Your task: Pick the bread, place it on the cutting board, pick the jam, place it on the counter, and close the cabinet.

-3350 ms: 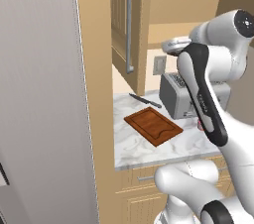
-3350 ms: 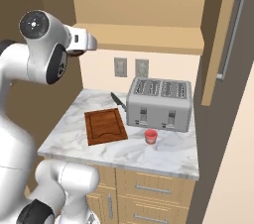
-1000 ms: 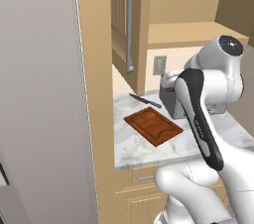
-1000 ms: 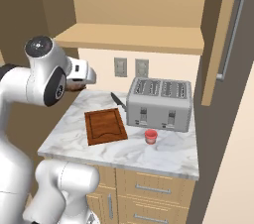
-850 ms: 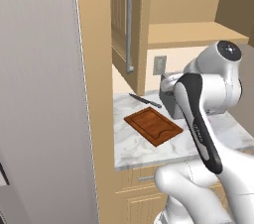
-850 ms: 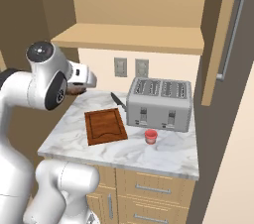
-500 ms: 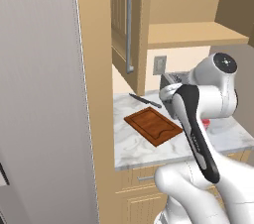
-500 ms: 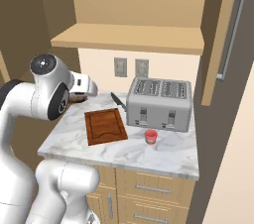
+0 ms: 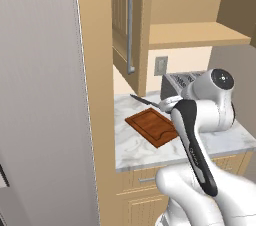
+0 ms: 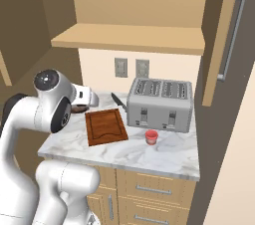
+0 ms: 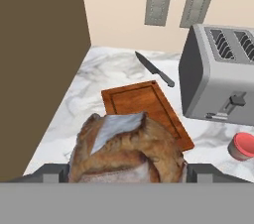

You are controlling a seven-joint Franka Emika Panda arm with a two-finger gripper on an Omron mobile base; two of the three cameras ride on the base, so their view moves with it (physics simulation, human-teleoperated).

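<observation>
Between fingers (image 11: 199,172), bread (image 11: 126,148) gripped wide; gripper (image 10: 88,98) beside board's (image 10: 105,126) left edge, for placing there.

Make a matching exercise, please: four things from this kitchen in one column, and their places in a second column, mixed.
Things:
1. bread
2. knife
3. jam
4. cutting board

Places:
A. on the counter, in front of the toaster
B. between the gripper fingers
C. behind the board, near the wall
D. flat on the counter, nothing on it

Pairs: 1-B, 2-C, 3-A, 4-D
</observation>
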